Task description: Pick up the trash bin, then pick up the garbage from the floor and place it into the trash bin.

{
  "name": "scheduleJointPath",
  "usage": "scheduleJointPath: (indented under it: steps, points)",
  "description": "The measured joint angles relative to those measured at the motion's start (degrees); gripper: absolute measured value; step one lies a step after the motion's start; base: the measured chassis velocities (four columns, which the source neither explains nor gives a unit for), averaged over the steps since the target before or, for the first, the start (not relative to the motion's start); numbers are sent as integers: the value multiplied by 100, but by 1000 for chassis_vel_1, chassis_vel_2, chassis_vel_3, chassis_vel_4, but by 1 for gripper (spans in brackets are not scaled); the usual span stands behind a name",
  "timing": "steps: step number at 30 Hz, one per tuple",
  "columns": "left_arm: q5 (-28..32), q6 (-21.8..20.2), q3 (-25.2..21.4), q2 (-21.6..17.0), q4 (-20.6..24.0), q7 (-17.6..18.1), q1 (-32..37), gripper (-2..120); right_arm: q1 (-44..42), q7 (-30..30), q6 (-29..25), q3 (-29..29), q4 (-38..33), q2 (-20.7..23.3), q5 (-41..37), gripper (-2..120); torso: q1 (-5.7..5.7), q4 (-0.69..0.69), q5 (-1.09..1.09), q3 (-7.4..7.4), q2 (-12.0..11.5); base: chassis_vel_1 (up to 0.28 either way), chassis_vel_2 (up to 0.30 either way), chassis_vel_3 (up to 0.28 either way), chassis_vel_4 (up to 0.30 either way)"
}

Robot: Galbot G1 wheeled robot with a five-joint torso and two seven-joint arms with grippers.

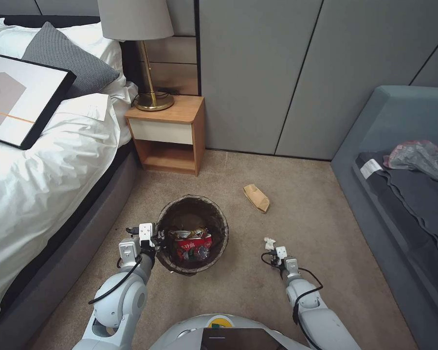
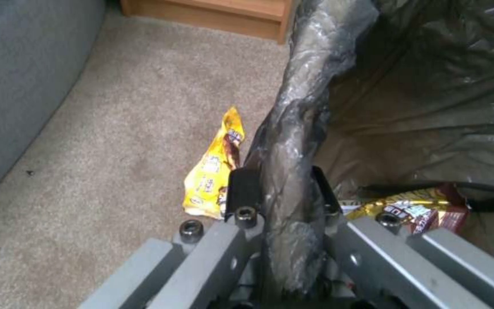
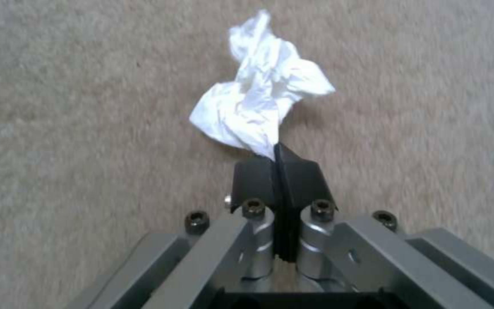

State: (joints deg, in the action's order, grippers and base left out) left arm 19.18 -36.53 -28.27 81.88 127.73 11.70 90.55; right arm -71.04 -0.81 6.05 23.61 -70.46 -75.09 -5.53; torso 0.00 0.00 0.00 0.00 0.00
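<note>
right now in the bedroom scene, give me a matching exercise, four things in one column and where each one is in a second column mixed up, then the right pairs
Things:
1. white wad
2. yellow wrapper
3. tan paper
4. trash bin

Places:
A. rim pinched by the left gripper
B. on the carpet alone, between the nightstand and the sofa
C. held at one end by the right gripper
D. on the carpet just outside the bin, on the bed's side

Pairs: 1-C, 2-D, 3-B, 4-A
</note>
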Motion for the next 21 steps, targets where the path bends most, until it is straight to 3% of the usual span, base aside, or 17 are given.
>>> scheduleJointPath:
  steps: [14,18,21]
  points:
    - [2,-2,-9,-2,-81,-5,-50,0,119,61,-213,-8,105,-11,82,0,0,0,0,0,0,0,0,0,0]
    - [2,-1,-3,-1,-107,-8,-55,0,24,48,-509,33,-119,-7,166,0,0,-1,0,0,0,0,0,0,0]
    - [2,0,0,4,-149,-9,-64,0,-190,9,-1146,104,-740,-30,230,0,0,-1,0,0,0,0,0,0,0]
